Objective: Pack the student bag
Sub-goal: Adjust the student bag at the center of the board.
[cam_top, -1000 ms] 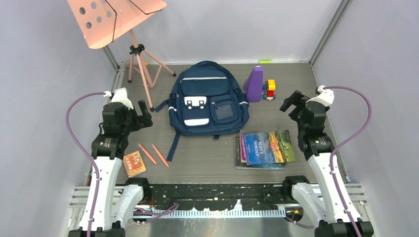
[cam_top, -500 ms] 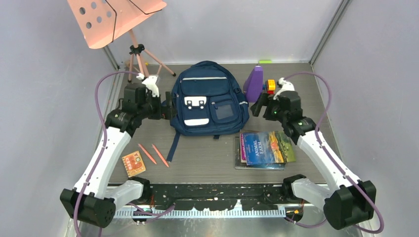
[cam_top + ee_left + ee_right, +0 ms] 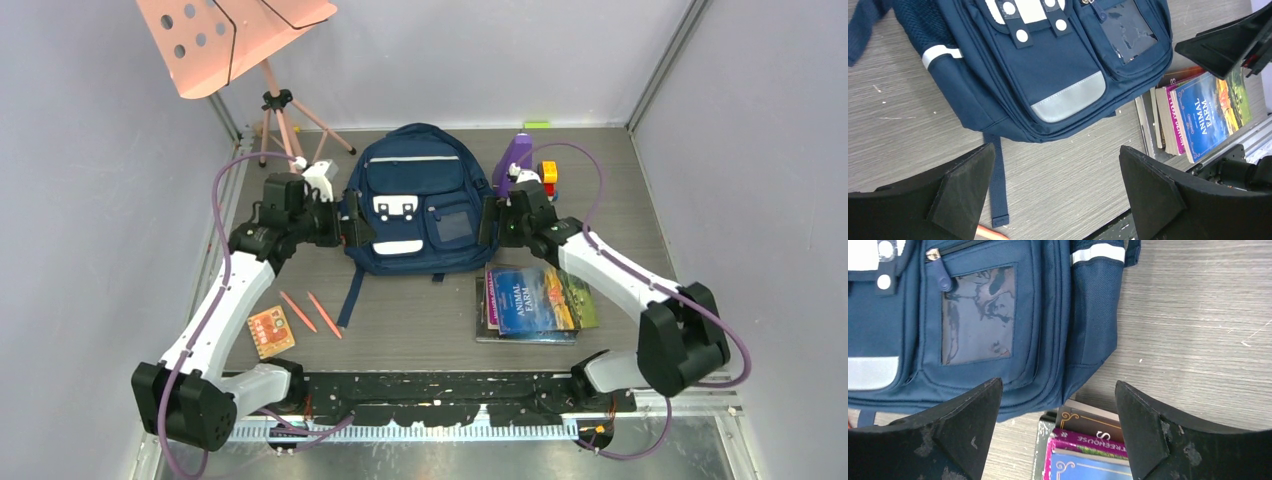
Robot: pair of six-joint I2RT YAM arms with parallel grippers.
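Student bag (image 3: 420, 200) lay flat, front pockets up, mid-table (image 3: 420, 325), with left gripper (image 3: 354, 226) just beside its left edge and right gripper (image 3: 489, 221) beside its right edge near book stack (image 3: 537, 300), both with fingers spread wide, gripping nothing.

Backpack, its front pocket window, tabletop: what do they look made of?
Backpack: navy woven fabric, matte, with visible weave and stitched seams. Pocket window: clear plastic film, glossy, wrinkled glare. Tabletop: grey wood-grain surface, likely laminate; streaked and scratched.
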